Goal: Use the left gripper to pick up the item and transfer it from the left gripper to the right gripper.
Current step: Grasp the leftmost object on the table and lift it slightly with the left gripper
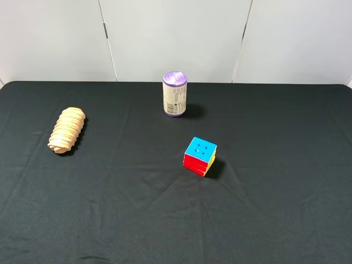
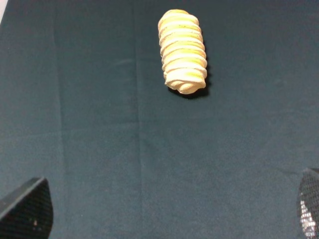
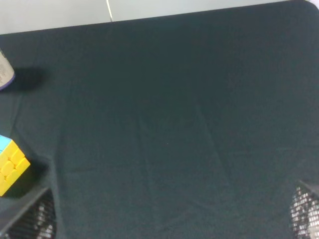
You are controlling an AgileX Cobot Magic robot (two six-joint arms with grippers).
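The item, a tan ridged loaf-like toy of many segments [image 1: 66,130], lies on the black cloth at the left of the table. In the left wrist view it [image 2: 182,51] lies ahead of my left gripper [image 2: 167,211], well apart from it. That gripper is open and empty, only its two finger tips [image 2: 27,209] showing at the frame corners. My right gripper [image 3: 169,214] is open and empty over bare cloth, its fingertips [image 3: 30,219] at the frame corners. Neither gripper shows in the exterior high view.
A purple-topped can [image 1: 175,93] stands upright at the back middle; its edge shows in the right wrist view [image 3: 5,74]. A multicoloured puzzle cube [image 1: 199,156] sits near the centre and also shows in the right wrist view [image 3: 11,164]. White wall panels stand behind the table.
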